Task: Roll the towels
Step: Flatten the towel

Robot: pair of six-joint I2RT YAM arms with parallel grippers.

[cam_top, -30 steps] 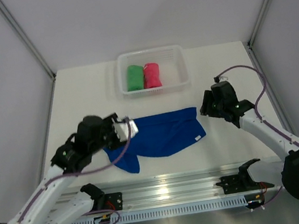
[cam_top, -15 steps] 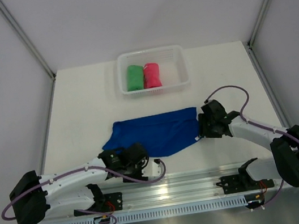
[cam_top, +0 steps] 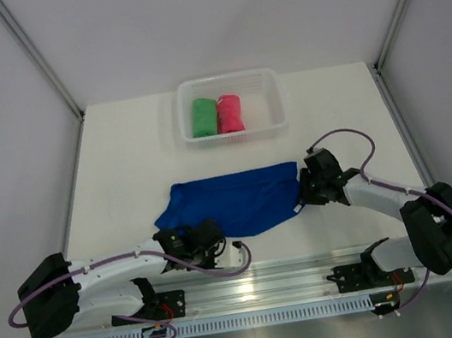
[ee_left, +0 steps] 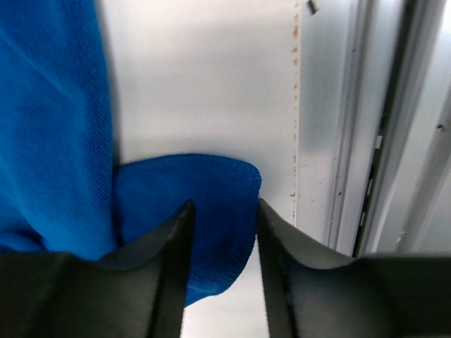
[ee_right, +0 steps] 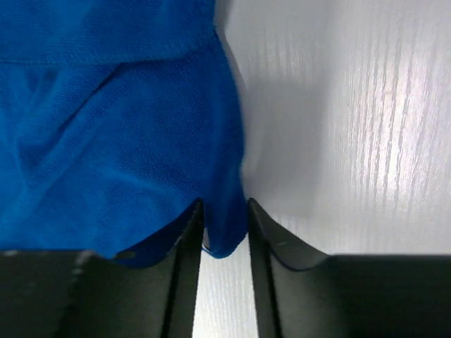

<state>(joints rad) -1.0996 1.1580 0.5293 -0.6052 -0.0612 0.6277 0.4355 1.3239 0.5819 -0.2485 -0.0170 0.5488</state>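
Table | blue towel spread out mid-table | basket at 12 o'clock, holding rolled green towel beside rolled pink towel | left gripper astride blue towel's 7 o'clock corner, right gripper astride its 4 o'clock corner; cloth between narrowly parted fingers, clamp impossible to tell

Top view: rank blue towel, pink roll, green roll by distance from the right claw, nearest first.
1. blue towel: its right corner lies between the fingers of the right claw.
2. pink roll: in the basket, on the right.
3. green roll: in the basket, left of the pink one.
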